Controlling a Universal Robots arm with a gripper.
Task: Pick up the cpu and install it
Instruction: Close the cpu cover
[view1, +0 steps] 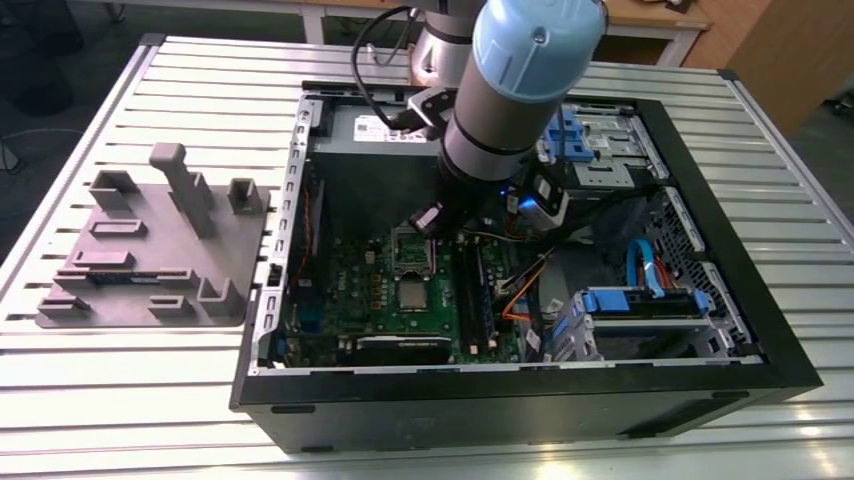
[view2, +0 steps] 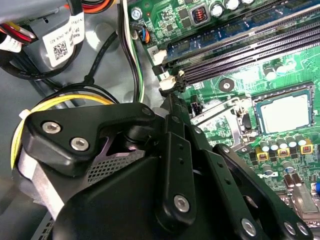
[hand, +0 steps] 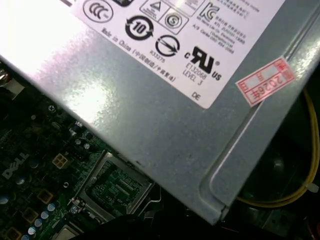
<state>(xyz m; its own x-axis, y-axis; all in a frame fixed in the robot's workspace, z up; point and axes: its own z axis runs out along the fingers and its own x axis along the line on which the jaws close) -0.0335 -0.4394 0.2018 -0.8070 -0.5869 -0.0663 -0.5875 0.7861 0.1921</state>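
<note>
Silver-topped cpu (view2: 285, 112) lies on the motherboard (view2: 240, 75); the fingers (view1: 430, 222) are clenched.

Slatted metal counter (view1: 160, 390). Directly on it: open black PC case (view1: 534, 405) toward the exterior view's right, grey moulded tray (view1: 147, 250) just beside it on the left.

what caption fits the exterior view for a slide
Robot arm reaches into open computer case, above the motherboard where the cpu sits.
</note>
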